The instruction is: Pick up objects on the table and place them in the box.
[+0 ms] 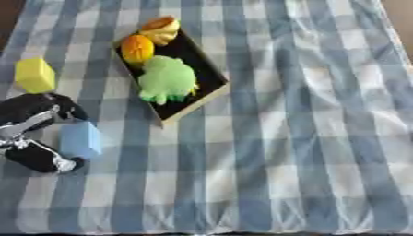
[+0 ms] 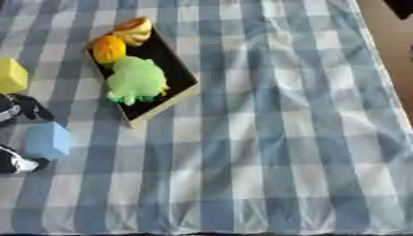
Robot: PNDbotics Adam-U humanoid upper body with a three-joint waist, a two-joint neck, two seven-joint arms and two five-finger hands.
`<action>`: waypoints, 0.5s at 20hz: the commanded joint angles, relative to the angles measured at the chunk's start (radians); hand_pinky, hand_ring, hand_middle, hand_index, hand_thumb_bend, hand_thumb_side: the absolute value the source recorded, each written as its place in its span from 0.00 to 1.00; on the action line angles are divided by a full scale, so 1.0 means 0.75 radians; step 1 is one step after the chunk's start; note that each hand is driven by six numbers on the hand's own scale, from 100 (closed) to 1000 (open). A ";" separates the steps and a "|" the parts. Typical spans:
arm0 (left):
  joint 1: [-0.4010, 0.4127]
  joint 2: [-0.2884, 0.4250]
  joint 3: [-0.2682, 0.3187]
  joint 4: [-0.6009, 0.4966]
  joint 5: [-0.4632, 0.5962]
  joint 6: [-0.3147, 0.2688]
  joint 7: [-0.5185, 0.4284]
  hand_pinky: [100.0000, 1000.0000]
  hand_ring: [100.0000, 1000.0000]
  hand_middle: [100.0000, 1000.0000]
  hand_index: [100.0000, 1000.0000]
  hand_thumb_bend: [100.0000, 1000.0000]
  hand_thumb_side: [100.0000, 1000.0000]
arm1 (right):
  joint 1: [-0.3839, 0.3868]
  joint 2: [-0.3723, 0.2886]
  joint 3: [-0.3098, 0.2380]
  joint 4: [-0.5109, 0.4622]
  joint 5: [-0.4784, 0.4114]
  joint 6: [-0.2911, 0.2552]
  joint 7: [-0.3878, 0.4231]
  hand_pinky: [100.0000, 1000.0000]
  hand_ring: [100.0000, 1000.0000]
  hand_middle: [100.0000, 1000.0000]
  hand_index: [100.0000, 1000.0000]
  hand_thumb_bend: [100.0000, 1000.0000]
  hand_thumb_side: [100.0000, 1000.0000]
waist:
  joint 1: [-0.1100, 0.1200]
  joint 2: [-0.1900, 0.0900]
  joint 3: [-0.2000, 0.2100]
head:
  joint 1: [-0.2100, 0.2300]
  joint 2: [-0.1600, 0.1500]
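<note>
Nearest the camera, by the table's left edge: left hand [image 1: 32, 133], black with silver joints, fingers curved open in a wide C, one above and one below, pinching nothing yet. Set right in that gap, on the hand's right side: light blue block [image 1: 81, 139], upright on the checked cloth [image 1: 306, 138], flanked above and below by the fingers; contact impossible to judge. No clear long axis on the block, roughly cubic, so closing across its top and bottom faces looks workable.

Further back along the same left edge: yellow block [image 1: 35, 74], just beyond the hand, apart from the blue one.

Rightward and toward the far edge: box [image 1: 208, 90], dark inside with pale walls, lying askew, already holding an orange round thing [image 1: 137, 49], a yellowish lump [image 1: 161, 30] at its far end and a green soft toy [image 1: 167, 79] mid-box. Near end of the box bare, up and to the right of the blue block.

Right hand absent from both views; left hand plainly the nearer.
</note>
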 commanded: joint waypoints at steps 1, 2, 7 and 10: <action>-0.025 0.007 0.001 0.020 -0.010 -0.012 0.009 0.78 0.72 0.67 0.74 0.41 0.14 | -0.007 -0.025 -0.022 -0.008 -0.012 0.000 -0.009 0.92 0.85 0.76 0.81 0.00 0.76 | -0.008 -0.035 -0.002 | 0.004 0.006; -0.026 0.003 0.000 0.023 -0.003 -0.011 0.016 0.77 0.70 0.65 0.71 0.37 0.13 | -0.006 -0.025 -0.023 -0.008 -0.012 0.000 -0.009 0.92 0.85 0.76 0.81 0.00 0.76 | -0.008 -0.034 -0.002 | 0.004 0.006; -0.032 0.011 0.023 -0.079 0.042 -0.004 0.027 0.73 0.64 0.57 0.60 0.17 0.00 | 0.000 -0.026 -0.025 -0.006 -0.011 0.001 -0.012 0.92 0.85 0.76 0.81 0.00 0.76 | -0.008 -0.034 -0.002 | 0.000 0.006; -0.066 0.030 0.075 -0.268 0.080 -0.001 0.012 0.73 0.63 0.56 0.59 0.13 0.00 | 0.003 -0.028 -0.026 -0.005 -0.010 0.001 -0.013 0.92 0.85 0.76 0.81 0.00 0.76 | -0.007 -0.035 0.002 | -0.005 0.006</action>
